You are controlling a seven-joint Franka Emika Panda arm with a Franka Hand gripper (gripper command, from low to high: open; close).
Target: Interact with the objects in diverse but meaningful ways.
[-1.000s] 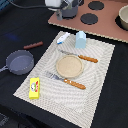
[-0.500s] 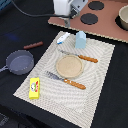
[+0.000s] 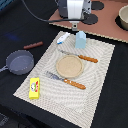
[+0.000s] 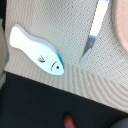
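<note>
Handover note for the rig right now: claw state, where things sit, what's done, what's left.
Claw: hangs over the placemat's far edge, nothing seen in it; open or shut cannot be told.
White-and-blue toy fish: lying flat on the mat, directly below the wrist camera, beside the pale blue carton, which stands upright.
Round plate: mid-mat, knife on its far side, fork on its near side.
Yellow box: on the mat's near corner at the exterior view's left.
Frying pan: off the mat, on the dark table.
Done: nothing visibly grasped. Left: likely the pale blue carton pickup, judging by where the arm hangs.
</note>
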